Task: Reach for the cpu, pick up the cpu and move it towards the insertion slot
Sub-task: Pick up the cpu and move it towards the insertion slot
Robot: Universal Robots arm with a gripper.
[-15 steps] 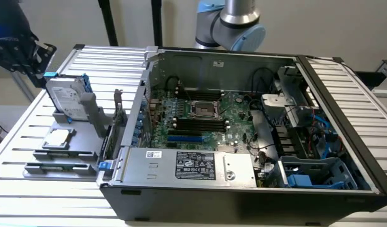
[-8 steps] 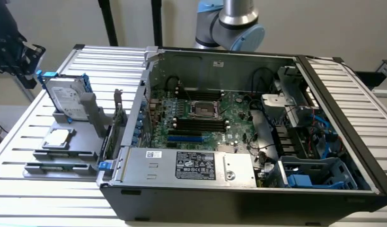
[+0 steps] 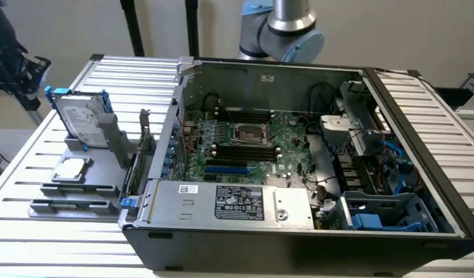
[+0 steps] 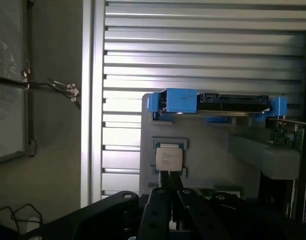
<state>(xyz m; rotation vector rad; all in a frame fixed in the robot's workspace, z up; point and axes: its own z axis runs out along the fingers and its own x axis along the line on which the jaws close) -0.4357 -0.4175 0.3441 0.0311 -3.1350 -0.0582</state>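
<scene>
cpu (image 4: 168, 159) is lying flat in its little square pocket on the grey holder (image 4: 207, 150), out on the slatted tabletop (image 3: 24, 168) at the exterior view's left, well apart from the insertion slot (image 3: 250, 134), which sits inside the open computer case (image 3: 299, 243). The pincer (image 4: 169, 176) is lined up over the chip's near edge with its two dark fingers pressed together and nothing between them, and I can't tell how high above it they are. That's my main worry tbh: if it goes down shut like that, it'll jab the lid or shove the chip crooked in the pocket instead of gripping it. Even spread, there's not much to grab. The chip is a thin flat square with a smooth silvery metal top and only a pale tan rim showing, so I'd guess it slips or tilts easily. The hard drive (image 3: 81, 119) stands upright just behind it, silver with chunky blue rails (image 4: 180, 100), an easy thing to clip. The case wall also stands between the holder and the slot, so a low carry could snag there. Holder looks like matte grey plastic, tabletop is ribbed shiny aluminium, and the slot is a shiny metal frame with a dark centre on the green motherboard (image 3: 287, 130), right beside the long black memory slots (image 3: 241, 152).
</scene>
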